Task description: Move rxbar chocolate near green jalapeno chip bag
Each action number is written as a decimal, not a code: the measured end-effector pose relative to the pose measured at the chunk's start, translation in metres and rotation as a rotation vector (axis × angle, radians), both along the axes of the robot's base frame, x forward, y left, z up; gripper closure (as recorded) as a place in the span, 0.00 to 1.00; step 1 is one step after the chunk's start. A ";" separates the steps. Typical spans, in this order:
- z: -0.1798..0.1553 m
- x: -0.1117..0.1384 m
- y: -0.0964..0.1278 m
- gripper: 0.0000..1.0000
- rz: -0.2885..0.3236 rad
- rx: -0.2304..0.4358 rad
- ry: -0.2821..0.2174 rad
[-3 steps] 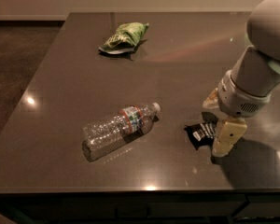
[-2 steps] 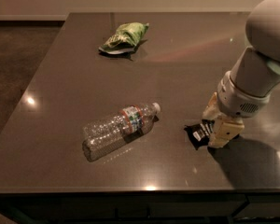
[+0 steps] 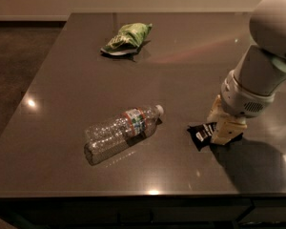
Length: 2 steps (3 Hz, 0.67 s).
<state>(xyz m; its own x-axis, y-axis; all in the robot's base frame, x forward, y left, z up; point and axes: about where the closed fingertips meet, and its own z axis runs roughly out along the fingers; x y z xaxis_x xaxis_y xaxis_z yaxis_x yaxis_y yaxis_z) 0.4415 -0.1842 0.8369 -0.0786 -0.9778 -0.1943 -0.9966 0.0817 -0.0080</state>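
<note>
The rxbar chocolate (image 3: 201,134), a small flat black wrapper with white lettering, lies on the table near the front right. My gripper (image 3: 221,128) is down over the bar's middle; the arm rises to the upper right. The green jalapeno chip bag (image 3: 125,38), wrinkled and light green, lies at the far middle of the table, well away from the bar and the gripper.
A clear plastic bottle (image 3: 121,132) with a red-and-green label lies on its side left of the bar. The dark table (image 3: 76,80) has its front edge close below the bar and its left edge beside the floor.
The gripper's lower part has drawn in a little over the bar's middle. The bar, the bottle and the chip bag have stayed where they were.
</note>
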 end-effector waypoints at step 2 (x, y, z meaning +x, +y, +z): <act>0.019 0.037 0.006 1.00 -0.070 0.014 -0.023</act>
<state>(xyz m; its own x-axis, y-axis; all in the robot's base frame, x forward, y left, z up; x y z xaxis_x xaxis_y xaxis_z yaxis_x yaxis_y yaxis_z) 0.4784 -0.1777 0.8558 -0.1417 -0.9673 -0.2102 -0.9881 0.1511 -0.0292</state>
